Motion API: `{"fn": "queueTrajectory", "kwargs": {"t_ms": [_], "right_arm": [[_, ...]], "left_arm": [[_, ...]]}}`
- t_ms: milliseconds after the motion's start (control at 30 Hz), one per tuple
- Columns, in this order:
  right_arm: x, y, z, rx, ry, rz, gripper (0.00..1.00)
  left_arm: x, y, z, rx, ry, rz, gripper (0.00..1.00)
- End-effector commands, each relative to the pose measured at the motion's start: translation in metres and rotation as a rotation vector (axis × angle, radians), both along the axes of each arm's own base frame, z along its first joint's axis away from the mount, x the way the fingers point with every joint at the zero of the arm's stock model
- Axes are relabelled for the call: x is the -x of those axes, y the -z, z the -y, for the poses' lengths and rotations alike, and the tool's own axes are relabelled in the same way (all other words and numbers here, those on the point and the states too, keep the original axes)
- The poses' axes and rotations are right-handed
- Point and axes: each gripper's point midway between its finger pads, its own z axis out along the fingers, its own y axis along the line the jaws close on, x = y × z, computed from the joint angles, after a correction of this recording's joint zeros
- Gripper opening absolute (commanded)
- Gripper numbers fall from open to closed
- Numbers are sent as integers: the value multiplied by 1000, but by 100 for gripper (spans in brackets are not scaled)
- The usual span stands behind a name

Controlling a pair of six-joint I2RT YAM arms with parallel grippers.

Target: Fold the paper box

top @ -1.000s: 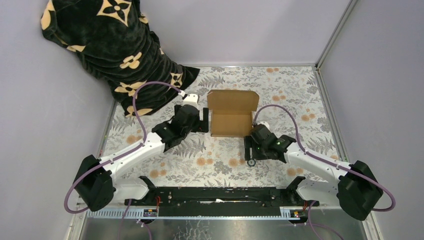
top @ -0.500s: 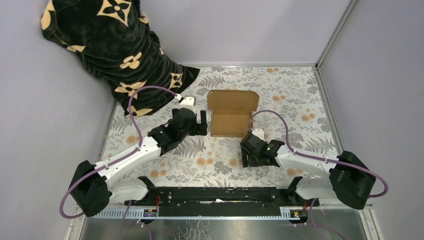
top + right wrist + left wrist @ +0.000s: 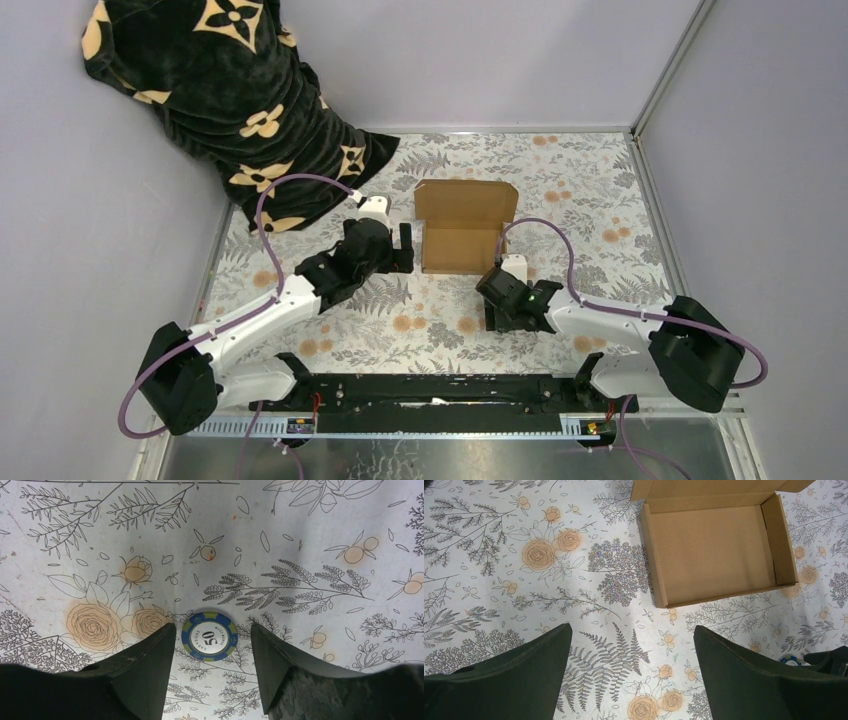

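"Cardboard first: where is the paper box?"

"In the middle of the table, on the flowered cloth. It lies as an open tray, side walls up, with the lid flap raised at the far edge."

"And the left gripper?"

"It's spread as wide as it goes and has hold of nothing. It hangs over the cloth just beside the box's left wall. From the wrist view a strip of cloth shows between its fingers and the box's near edge."

"The right gripper?"

"It's low over the cloth near the box's near right corner, but not at the box. Its jaws are part open and straddle a poker chip. The chip is blue and yellow-green, marked 50, and lies flat on the cloth. One finger is just off the chip's rim, not touching it. The other stands off with a gap, so the chip is not gripped."

"What else is around?"

"A dark blanket with tan flower shapes is heaped in the far left corner, well apart from the box. The left arm's purple cable arcs beside the blanket's lower edge. The right arm's cable loops close by the box's right wall."
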Motion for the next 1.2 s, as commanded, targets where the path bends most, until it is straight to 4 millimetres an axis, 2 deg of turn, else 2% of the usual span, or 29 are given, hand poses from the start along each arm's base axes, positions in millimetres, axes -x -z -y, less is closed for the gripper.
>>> {"fn": "queueTrajectory", "kwargs": {"t_ms": [0, 333, 667, 1167], "right_arm": [[7, 13, -4, 2, 4, -31, 64], [19, 18, -8, 16, -7, -48, 60], [32, 28, 0, 23, 6, -74, 55], [46, 29, 3, 36, 6, -92, 57]], "left_arm": [[1, -7, 1, 22, 5, 18, 99], [2, -6, 1, 25, 9, 18, 99], [2, -7, 2, 29, 11, 20, 99], [2, -7, 4, 34, 20, 19, 99]]}}
